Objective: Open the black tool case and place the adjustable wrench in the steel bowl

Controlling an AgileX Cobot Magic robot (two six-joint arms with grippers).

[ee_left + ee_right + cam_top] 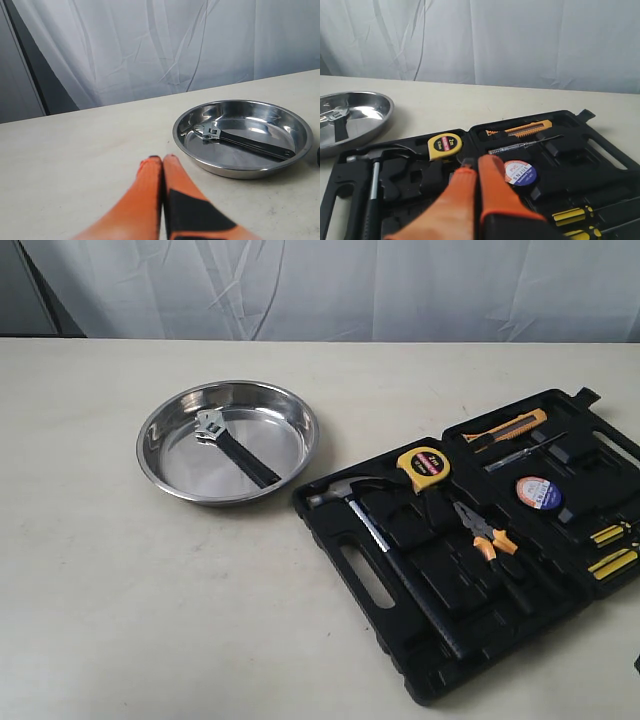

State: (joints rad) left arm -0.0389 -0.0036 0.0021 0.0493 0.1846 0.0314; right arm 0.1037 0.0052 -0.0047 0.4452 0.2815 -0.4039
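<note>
Backdrop: a pale cream surface (100,590) with a white draped curtain (350,290) hanging along its far edge.
Left arm: the left jaws are pressed shut with nothing between them; their orange fingers (147,190) hang over bare surface, and the bowl lies beyond the tips.
Bowl: the wide, shallow, shiny steel bowl (195,480) sits left of centre, just beside the case's far-left corner.
Wrench: the small adjustable wrench (238,452), silver head and flat black handle, lies inside the bowl, head to the far left, handle running near-right.
Case: the large black moulded plastic tool case (440,580) lies opened flat on the right, its handle cutout on the near-left side.
Case contents: a long steel hammer (385,545), a yellow tape measure (425,465), orange-handled pliers (485,535), an orange utility knife (505,427), a roll of tape (538,493), and yellow-and-black screwdrivers (612,550).
Right arm: the right jaws are likewise closed on nothing; their orange fingers (492,185) hang above the open case.
</note>
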